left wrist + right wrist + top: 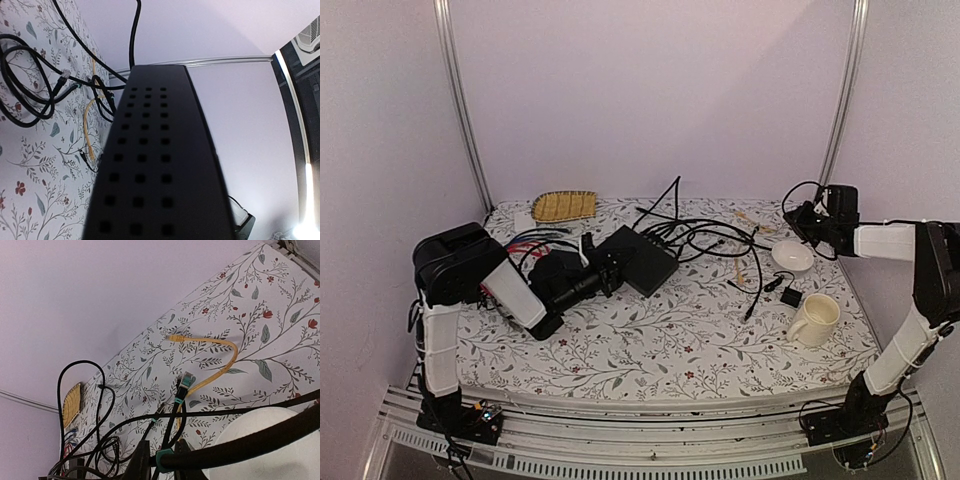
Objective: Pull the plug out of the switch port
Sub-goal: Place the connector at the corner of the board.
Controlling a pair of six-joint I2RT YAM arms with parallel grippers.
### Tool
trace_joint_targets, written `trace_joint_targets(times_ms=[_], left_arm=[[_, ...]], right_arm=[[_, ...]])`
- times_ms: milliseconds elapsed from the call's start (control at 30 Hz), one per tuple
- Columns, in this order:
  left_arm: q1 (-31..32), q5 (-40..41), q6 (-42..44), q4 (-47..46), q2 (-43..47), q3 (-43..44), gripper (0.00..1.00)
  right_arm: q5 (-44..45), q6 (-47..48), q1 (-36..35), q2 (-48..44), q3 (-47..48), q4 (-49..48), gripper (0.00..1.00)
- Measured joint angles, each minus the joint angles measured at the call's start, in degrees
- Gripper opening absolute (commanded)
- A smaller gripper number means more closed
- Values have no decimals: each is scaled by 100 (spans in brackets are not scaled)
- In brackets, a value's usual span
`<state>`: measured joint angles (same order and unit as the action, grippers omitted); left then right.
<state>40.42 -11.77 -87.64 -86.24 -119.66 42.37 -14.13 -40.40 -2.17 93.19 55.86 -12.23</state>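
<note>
Switch (642, 260), left-centre over the worktop (650, 350), clamped in left gripper (608, 268); black cable (260, 438) pinched in right gripper (162, 462); switch is best held rigid while cable is drawn straight from the port.

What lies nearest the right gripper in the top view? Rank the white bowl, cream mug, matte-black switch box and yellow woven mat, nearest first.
From the right gripper:
1. White round bowl, right beside it, toward the front.
2. Cream ceramic mug, front right.
3. Matte-black rectangular switch box, mid-table, leftward.
4. Yellow woven mat, back left corner.
</note>
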Motion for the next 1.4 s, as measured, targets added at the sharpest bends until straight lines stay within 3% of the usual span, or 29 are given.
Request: trace_joint_targets(times_ms=[233,900,1400], left_arm=[[-9,-304,-57,0,-219,323,0],[-15,-562,-170,4,-343,442,0],[-9,-562,-181,4,-424,551,0]], right_arm=[[138,-345,72,-125,-732,-70,18],[-120,-1919,85,-1722,-2570,-376,45],[-192,-2363,-111,-3130,-3029,216,49]])
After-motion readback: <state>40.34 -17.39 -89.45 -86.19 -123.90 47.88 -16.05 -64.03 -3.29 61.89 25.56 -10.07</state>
